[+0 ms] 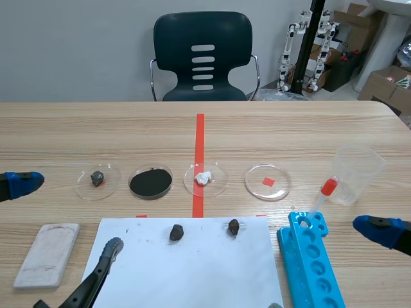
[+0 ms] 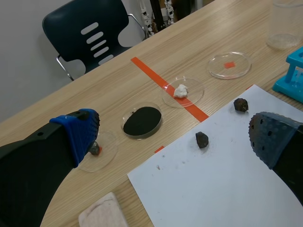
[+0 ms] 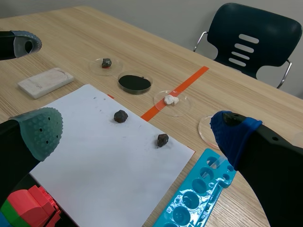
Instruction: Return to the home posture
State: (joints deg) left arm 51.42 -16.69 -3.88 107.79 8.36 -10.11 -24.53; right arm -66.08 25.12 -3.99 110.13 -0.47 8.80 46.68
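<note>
Raised at the near left and near right of the table (image 1: 289,122), my left gripper (image 2: 175,137) and right gripper (image 3: 137,132) hang with jaws spread, both empty. I judge homing complete, though the arm joints are out of view. What remains is to hold both arms still, clear of the blue rack (image 1: 311,263).

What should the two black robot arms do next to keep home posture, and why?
Probably hold both arms still where they are. The left gripper and right gripper are open, hold nothing, and sit at the sides of the wooden table, apart from the white paper sheet.
</note>
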